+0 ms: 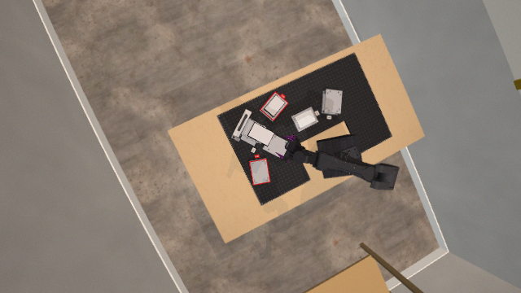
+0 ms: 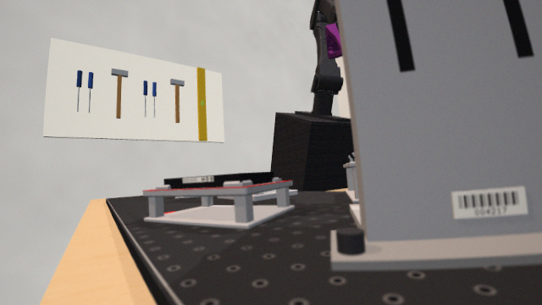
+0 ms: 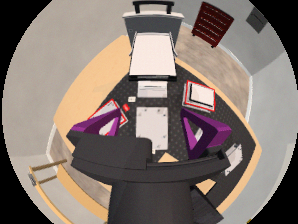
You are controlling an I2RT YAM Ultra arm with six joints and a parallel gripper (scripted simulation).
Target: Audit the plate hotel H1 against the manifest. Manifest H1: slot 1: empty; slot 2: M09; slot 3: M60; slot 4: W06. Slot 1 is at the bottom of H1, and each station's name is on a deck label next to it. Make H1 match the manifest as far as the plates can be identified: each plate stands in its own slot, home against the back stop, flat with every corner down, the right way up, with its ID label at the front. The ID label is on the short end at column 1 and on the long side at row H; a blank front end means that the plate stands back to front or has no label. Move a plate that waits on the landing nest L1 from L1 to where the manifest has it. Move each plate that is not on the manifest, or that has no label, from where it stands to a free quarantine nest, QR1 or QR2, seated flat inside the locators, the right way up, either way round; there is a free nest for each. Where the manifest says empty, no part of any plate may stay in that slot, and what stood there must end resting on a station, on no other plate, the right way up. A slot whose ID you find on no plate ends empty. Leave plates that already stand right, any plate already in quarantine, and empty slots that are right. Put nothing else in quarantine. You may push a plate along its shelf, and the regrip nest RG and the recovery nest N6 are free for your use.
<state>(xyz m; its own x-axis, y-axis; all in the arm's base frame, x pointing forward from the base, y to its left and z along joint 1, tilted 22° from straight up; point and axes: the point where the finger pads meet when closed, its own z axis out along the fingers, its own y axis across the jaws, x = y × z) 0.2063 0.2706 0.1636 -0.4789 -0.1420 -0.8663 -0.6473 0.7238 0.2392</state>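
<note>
The plate hotel H1 (image 1: 253, 131) stands at the left of the black deck; from above I see only its white top. In the wrist view the hotel (image 3: 153, 39) is straight ahead, and its slots are too small to read. A grey nest (image 1: 277, 145) lies right in front of it, and it also shows in the wrist view (image 3: 152, 119). My gripper (image 1: 289, 148) hovers over the near end of that nest. Its purple fingers stand wide apart with nothing between them. Two red-rimmed quarantine nests (image 1: 273, 106) (image 1: 260, 171) flank the hotel.
Two more nests sit at the back right: one with a white face (image 1: 305, 119), one grey (image 1: 331, 101). In the exterior view the hotel's grey side wall (image 2: 445, 127) fills the right, and a red-rimmed nest (image 2: 220, 199) stands on posts. The arm base (image 1: 383, 176) is at the right.
</note>
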